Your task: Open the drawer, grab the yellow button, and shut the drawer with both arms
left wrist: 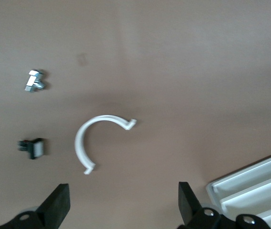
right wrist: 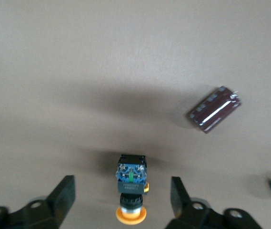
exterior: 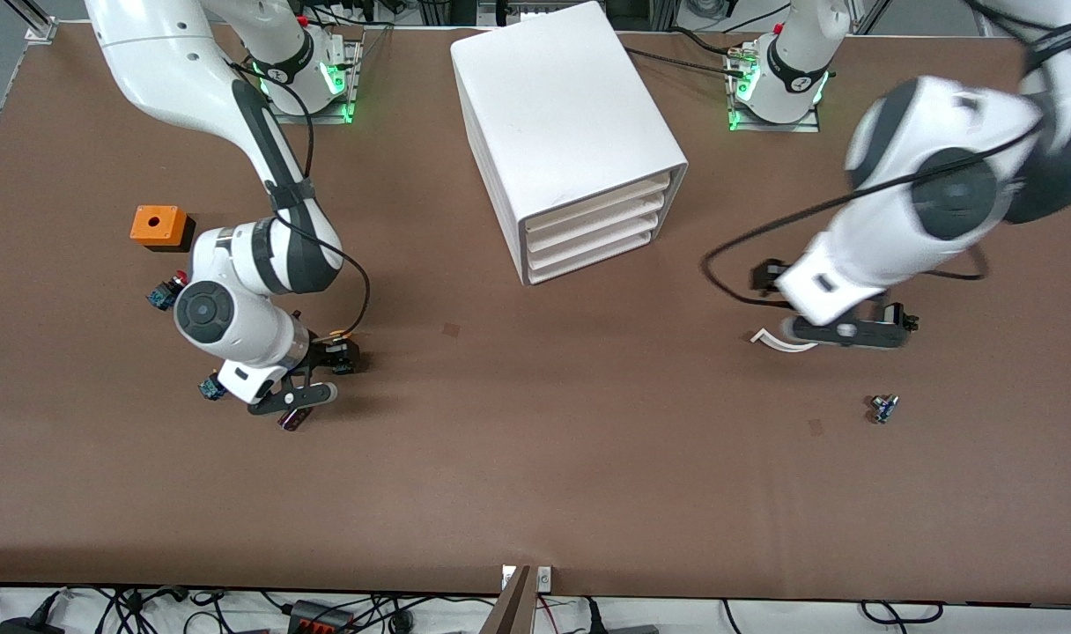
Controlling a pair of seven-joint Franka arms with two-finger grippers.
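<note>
The white cabinet (exterior: 566, 123) stands at mid-table with all four drawers (exterior: 590, 231) shut. The orange-capped button (right wrist: 132, 187) lies on its side on the table between my right gripper's open fingers (right wrist: 65, 191), untouched by either. My right gripper (right wrist: 122, 185) hangs low over the table (exterior: 293, 398) toward the right arm's end and hides the button in the front view. My left gripper (exterior: 844, 333) is open and empty over bare table (left wrist: 123, 191), beside a white curved clip (left wrist: 102, 138).
A dark maroon capacitor (right wrist: 215, 109) lies by my right gripper (exterior: 291, 421). A red-capped button (exterior: 167, 291), another small button (exterior: 211, 387) and an orange box (exterior: 158, 226) lie nearby. A bolt (left wrist: 34, 81) and a small black part (left wrist: 33, 147) lie near the clip (exterior: 780, 342).
</note>
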